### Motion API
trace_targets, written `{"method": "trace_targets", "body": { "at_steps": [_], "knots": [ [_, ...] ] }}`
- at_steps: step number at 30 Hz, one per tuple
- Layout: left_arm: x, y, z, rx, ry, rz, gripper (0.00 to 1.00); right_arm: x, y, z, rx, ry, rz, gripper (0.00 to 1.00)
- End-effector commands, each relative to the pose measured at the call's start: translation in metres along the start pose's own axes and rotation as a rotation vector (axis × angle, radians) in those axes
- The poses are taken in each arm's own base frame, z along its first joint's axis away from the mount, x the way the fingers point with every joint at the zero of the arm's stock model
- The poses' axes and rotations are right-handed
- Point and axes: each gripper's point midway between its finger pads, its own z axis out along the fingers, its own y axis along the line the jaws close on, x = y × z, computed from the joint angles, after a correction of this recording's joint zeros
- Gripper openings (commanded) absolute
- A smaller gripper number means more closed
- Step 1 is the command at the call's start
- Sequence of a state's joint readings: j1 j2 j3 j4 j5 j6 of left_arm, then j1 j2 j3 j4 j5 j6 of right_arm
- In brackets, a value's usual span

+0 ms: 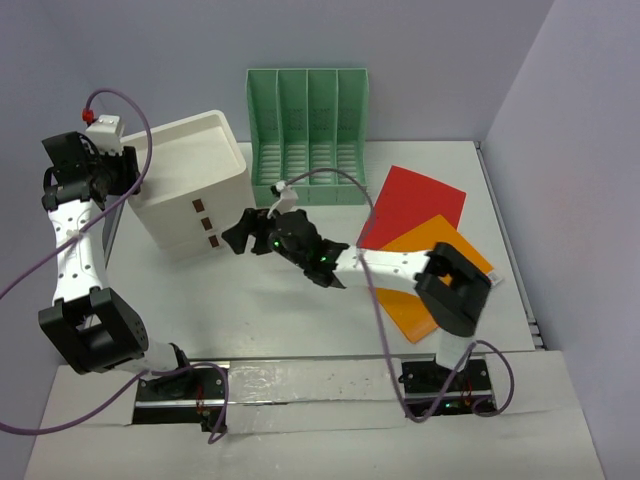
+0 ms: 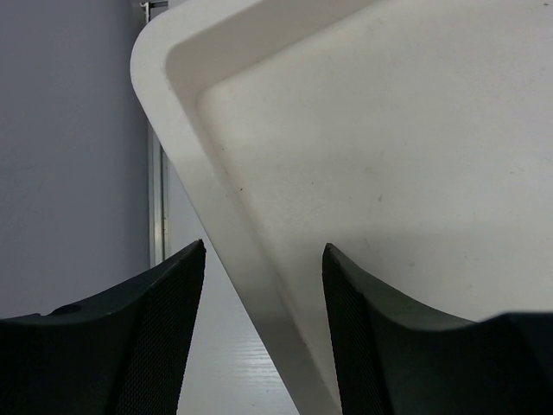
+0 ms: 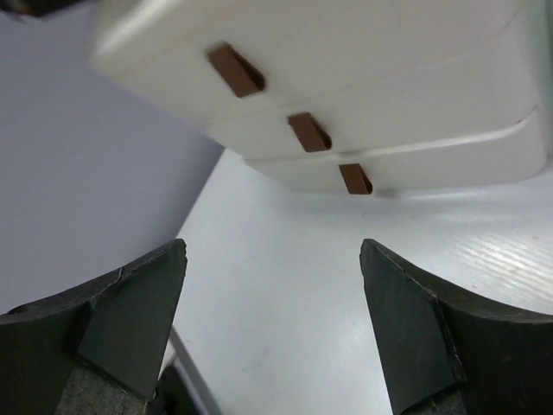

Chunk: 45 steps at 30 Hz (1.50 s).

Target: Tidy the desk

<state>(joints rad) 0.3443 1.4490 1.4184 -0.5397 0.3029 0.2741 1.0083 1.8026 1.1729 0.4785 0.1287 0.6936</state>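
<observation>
Right gripper (image 3: 272, 251) spread wide, empty, over desk (image 3: 259, 346), facing drawer box (image 3: 415, 69) | left gripper (image 2: 264, 251) parted astride its rim (image 2: 220, 207)

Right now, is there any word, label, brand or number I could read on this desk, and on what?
None readable: the desk, white drawer box, green file holder, red sheet and orange sheet all look plain.

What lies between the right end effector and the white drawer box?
Nothing but bare desk. The right wrist view shows the right end effector open, facing the drawer box with nothing else between.
</observation>
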Motion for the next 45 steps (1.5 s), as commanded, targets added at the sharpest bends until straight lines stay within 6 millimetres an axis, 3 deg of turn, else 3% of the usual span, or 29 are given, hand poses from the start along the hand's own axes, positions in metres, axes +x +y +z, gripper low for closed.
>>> {"method": "trace_targets", "body": {
  "at_steps": [1,3,5,6,7,8,10,11,14,16,19,21,22,24,27,29,30,34,37,39,45],
  "knots": [
    [-0.019,-0.005,-0.017,0.028,-0.036,0.017,0.64,-0.025,-0.044,-0.064,0.167,0.074,0.051,0.90],
    [-0.027,-0.006,-0.021,0.039,-0.051,0.018,0.64,-0.029,-0.092,-0.092,0.332,0.104,0.128,0.90],
    [-0.042,-0.008,-0.029,0.048,-0.080,0.021,0.65,-0.033,-0.166,-0.155,0.617,0.128,0.185,0.90],
    [-0.046,-0.010,-0.031,0.061,-0.092,0.023,0.65,-0.031,-0.184,-0.176,0.706,0.131,0.162,0.89],
    [-0.052,-0.011,-0.033,0.068,-0.106,0.023,0.65,-0.043,-0.190,-0.186,0.731,0.080,0.150,0.89],
    [-0.057,-0.012,-0.036,0.073,-0.122,0.020,0.65,-0.037,-0.204,-0.212,0.818,0.104,0.137,0.89],
    [-0.074,-0.017,-0.042,0.105,-0.160,0.012,0.65,-0.052,-0.219,-0.247,0.897,0.038,0.188,0.95],
    [-0.083,-0.022,-0.046,0.128,-0.178,0.005,0.64,-0.054,-0.231,-0.267,0.923,0.026,0.248,0.98],
    [-0.101,-0.030,-0.054,0.164,-0.202,-0.003,0.64,-0.054,-0.257,-0.303,0.942,-0.013,0.385,0.98],
    [-0.118,-0.045,-0.064,0.191,-0.227,0.022,0.64,-0.058,-0.288,-0.344,1.005,-0.083,0.497,0.98],
    [-0.126,-0.079,-0.071,0.239,-0.235,0.077,0.64,-0.066,-0.317,-0.387,1.099,-0.174,0.584,1.00],
    [-0.127,-0.121,-0.072,0.285,-0.223,0.159,0.66,-0.063,-0.330,-0.407,1.150,-0.188,0.650,1.00],
    [-0.126,-0.126,-0.071,0.282,-0.218,0.176,0.66,-0.063,-0.336,-0.419,1.178,-0.211,0.689,1.00],
    [-0.120,-0.182,-0.070,0.392,-0.191,0.243,0.66,-0.061,-0.351,-0.443,1.247,-0.261,0.777,1.00],
    [-0.108,-0.232,-0.064,0.482,-0.137,0.299,0.66,-0.056,-0.364,-0.476,1.369,-0.358,0.884,1.00],
    [-0.095,-0.261,-0.058,0.522,-0.091,0.342,0.66,-0.054,-0.367,-0.488,1.416,-0.424,0.920,1.00],
    [-0.082,-0.294,-0.053,0.568,-0.053,0.390,0.66,-0.051,-0.371,-0.502,1.494,-0.479,0.922,1.00],
    [-0.063,-0.354,-0.057,0.653,-0.021,0.479,0.67,-0.034,-0.373,-0.509,1.551,-0.526,0.952,1.00],
    [-0.052,-0.393,-0.064,0.735,-0.010,0.520,0.67,-0.015,-0.376,-0.502,1.533,-0.528,0.983,0.99],
    [-0.032,-0.426,-0.064,0.806,0.029,0.550,0.67,0.013,-0.380,-0.489,1.496,-0.499,1.033,0.97],
    [0.021,-0.487,-0.045,0.913,0.146,0.619,0.68,0.026,-0.394,-0.470,1.454,-0.440,0.980,0.96]
  ]
}}
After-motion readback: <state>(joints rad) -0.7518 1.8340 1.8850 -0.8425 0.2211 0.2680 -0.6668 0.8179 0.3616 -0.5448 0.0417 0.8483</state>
